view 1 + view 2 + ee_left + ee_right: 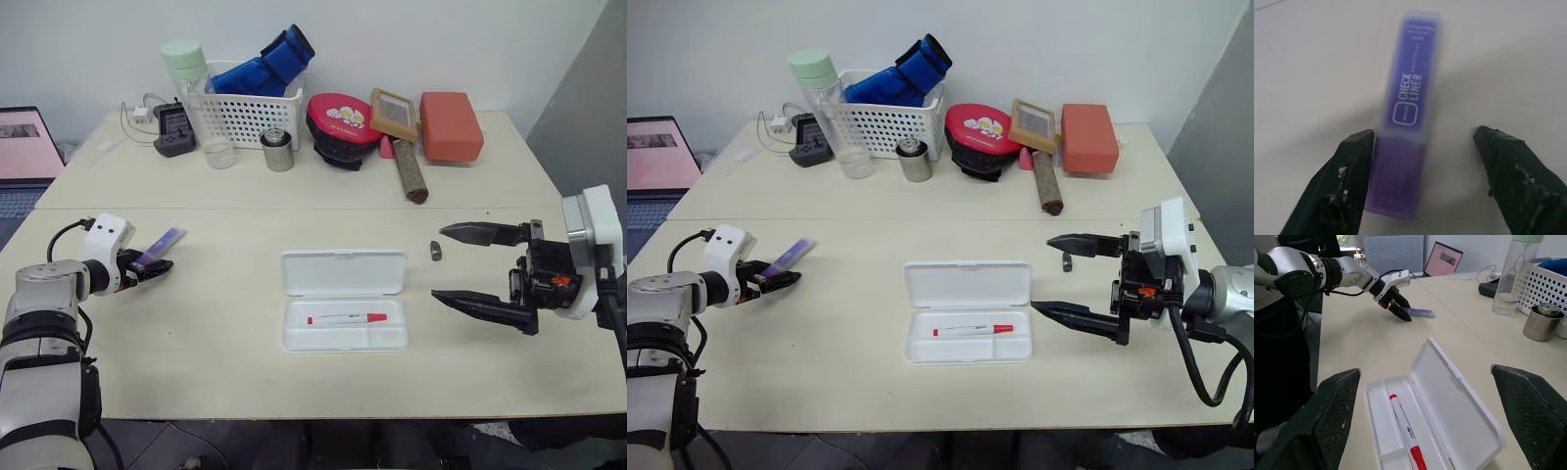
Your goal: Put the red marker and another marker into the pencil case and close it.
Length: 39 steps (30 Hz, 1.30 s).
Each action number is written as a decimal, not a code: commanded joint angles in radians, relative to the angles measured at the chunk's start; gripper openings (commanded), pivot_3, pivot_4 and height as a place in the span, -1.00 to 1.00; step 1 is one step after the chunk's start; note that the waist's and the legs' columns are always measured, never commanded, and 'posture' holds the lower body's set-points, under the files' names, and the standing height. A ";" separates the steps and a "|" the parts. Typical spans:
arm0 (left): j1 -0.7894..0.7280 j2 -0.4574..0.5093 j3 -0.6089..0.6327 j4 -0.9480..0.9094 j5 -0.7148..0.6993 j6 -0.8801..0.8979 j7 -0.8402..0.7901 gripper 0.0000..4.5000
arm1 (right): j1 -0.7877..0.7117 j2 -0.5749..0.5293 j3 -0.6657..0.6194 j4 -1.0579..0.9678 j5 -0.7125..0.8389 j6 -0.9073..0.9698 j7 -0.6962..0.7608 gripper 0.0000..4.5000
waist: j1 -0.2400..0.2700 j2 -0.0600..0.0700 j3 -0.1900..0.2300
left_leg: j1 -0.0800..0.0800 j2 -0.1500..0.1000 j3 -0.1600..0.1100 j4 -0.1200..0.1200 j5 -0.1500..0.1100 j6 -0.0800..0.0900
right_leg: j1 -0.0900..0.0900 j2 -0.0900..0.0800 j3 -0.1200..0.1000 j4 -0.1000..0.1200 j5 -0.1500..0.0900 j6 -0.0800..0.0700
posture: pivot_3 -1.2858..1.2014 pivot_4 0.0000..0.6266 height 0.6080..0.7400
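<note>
From the head camera, a white pencil case (344, 312) lies open at the middle of the pale worktop (225, 323), its lid folded flat toward the far side. The red marker (347, 318), slim and white-barrelled with a red cap and red tip, rests lengthwise in the long compartment of the tray. At the left edge, the left gripper (157, 266) sits low over the worktop at the near end of the purple marker (161, 247), a short, flat, translucent lilac stick lying on the surface and angled away from the arm. On the right, the right gripper (468, 264) hovers beside the case with its two black fingers spread wide and nothing between them; a small dark nub (436, 251) lies just past it. A white basket (247, 113), a bottle (196, 88) and a metal cup (278, 150) line the far side.

The left wrist camera looks straight down the purple marker (1405, 112), white lettering on its face. The fingers (1349, 181) stand partly open on either side of its darker near end, one at its edge, the other clear of it; whether the first is touching cannot be told.

The right wrist camera takes in the open pencil case (1449, 401) with the red marker (1406, 431) inside, and, well beyond, the left gripper (1400, 312) down at the purple marker (1419, 312).
</note>
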 commanded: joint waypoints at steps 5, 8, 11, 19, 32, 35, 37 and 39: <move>0.071 -0.017 0.001 -0.018 -0.013 0.075 -0.062 -0.19 | -0.008 -0.012 -0.030 -0.016 0.018 -0.002 0.006 1.00 | -0.005 0.005 -0.005 | 0.002 0.000 0.000 0.000 0.000 0.000 | 0.001 0.000 0.000 0.000 0.000 0.000 | 0.03 -0.52 1.00; 0.086 -0.019 0.010 -0.037 -0.022 0.089 -0.072 -0.41 | -0.011 -0.013 -0.029 -0.013 0.016 -0.002 0.009 1.00 | -0.005 0.006 -0.006 | 0.002 0.000 0.001 0.000 0.000 0.000 | 0.001 0.000 0.001 0.000 0.000 0.000 | 0.03 -0.52 1.00; 0.108 -0.024 0.019 -0.070 -0.038 0.103 -0.076 -0.47 | -0.010 -0.014 -0.030 -0.011 0.016 -0.003 0.013 1.00 | -0.005 0.007 -0.008 | 0.002 0.000 0.001 0.000 0.000 0.000 | 0.001 0.000 0.001 0.000 0.000 0.000 | 0.03 -0.52 1.00; 0.200 -0.026 0.033 -0.326 -0.094 0.158 -0.116 -0.47 | -0.006 -0.015 -0.056 -0.012 0.043 -0.007 0.042 1.00 | -0.005 0.009 -0.009 | 0.002 0.001 0.001 0.000 0.000 0.000 | 0.001 0.000 0.001 0.000 0.000 0.000 | 0.03 -0.52 1.00; 0.249 0.041 -0.096 -1.379 -0.418 0.562 -0.293 -0.47 | 0.000 -0.050 -0.149 -0.028 0.146 0.006 0.057 1.00 | -0.006 -0.002 -0.003 | -0.003 0.002 -0.002 0.000 0.000 0.000 | -0.001 -0.003 0.002 -0.002 0.000 -0.001 | 0.03 -0.52 1.00; 0.227 0.023 -0.188 -1.463 -0.398 0.572 -0.269 -0.47 | 0.018 -0.039 -0.149 -0.053 0.143 0.003 0.040 1.00 | -0.005 -0.002 -0.003 | -0.003 0.002 -0.002 0.000 0.000 0.000 | 0.000 0.001 0.001 -0.002 0.000 -0.001 | 0.03 -0.52 1.00; 0.215 0.012 -0.229 -1.500 -0.412 0.589 -0.267 -0.47 | 0.039 -0.034 -0.164 -0.069 0.148 0.003 0.031 1.00 | -0.006 -0.002 -0.003 | -0.003 0.002 -0.002 0.000 0.000 0.000 | 0.000 0.001 0.001 -0.002 0.000 -0.001 | 0.03 -0.52 1.00; 0.209 0.004 -0.237 -1.507 -0.431 0.600 -0.264 -0.47 | 0.063 -0.032 -0.181 -0.082 0.152 0.005 0.022 1.00 | -0.006 -0.003 -0.003 | -0.002 0.002 -0.001 0.000 0.000 0.000 | 0.000 0.001 0.001 -0.002 0.000 -0.001 | 0.03 -0.52 1.00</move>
